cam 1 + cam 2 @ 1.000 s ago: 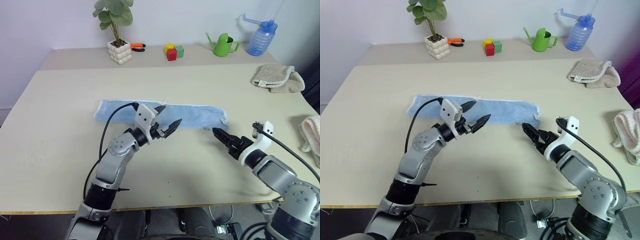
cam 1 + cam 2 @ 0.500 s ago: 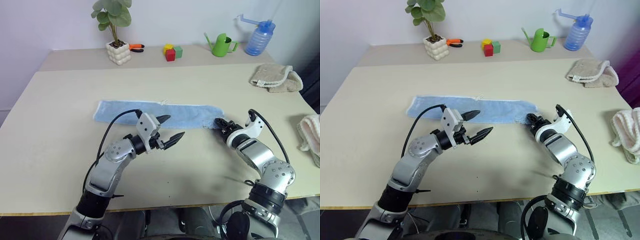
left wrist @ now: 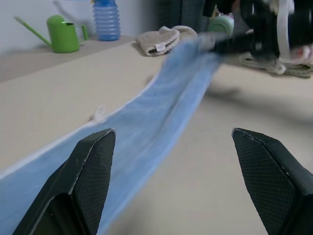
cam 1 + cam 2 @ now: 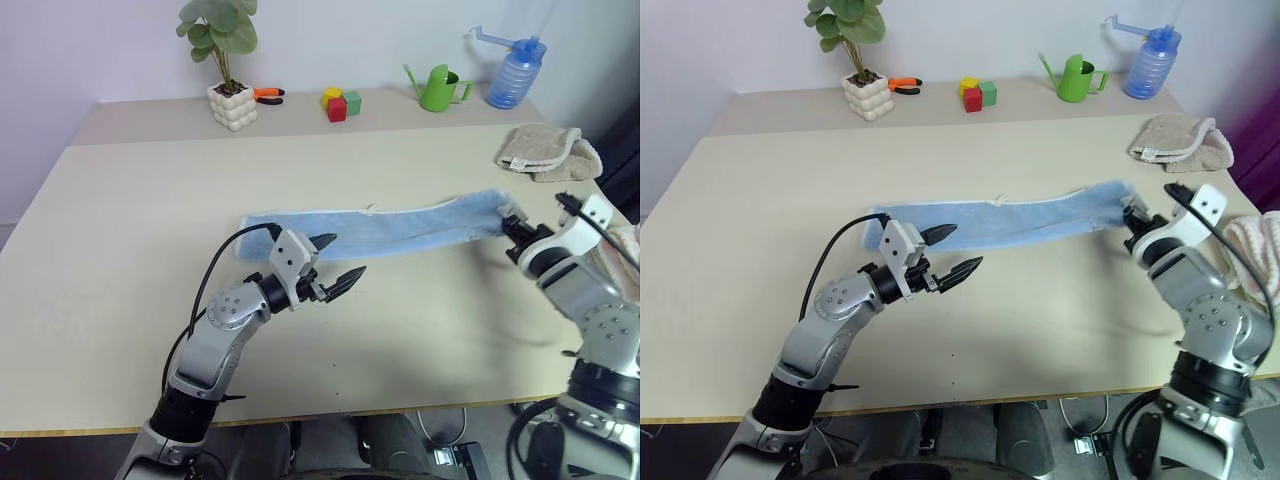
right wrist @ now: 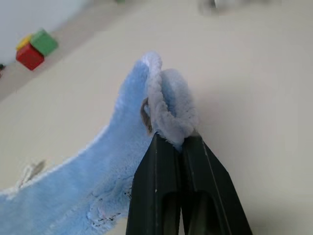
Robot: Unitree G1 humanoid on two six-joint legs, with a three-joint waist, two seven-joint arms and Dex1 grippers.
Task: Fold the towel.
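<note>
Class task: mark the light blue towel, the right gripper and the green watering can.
towel [image 4: 400, 226], left eye view, middle of the strip.
right gripper [image 5: 177, 147], right wrist view, fingertips shut on the towel's end.
green watering can [image 4: 437, 92], left eye view, its body.

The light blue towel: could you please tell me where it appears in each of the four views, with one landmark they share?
Left eye view: light blue towel stretches across the table's middle, its right end lifted.
Right eye view: same band, mid-table.
Left wrist view: it runs from lower left up toward the beige bunched towel.
Right wrist view: its end is pinched in the right tool.
Shared landmark: the table top.
</note>
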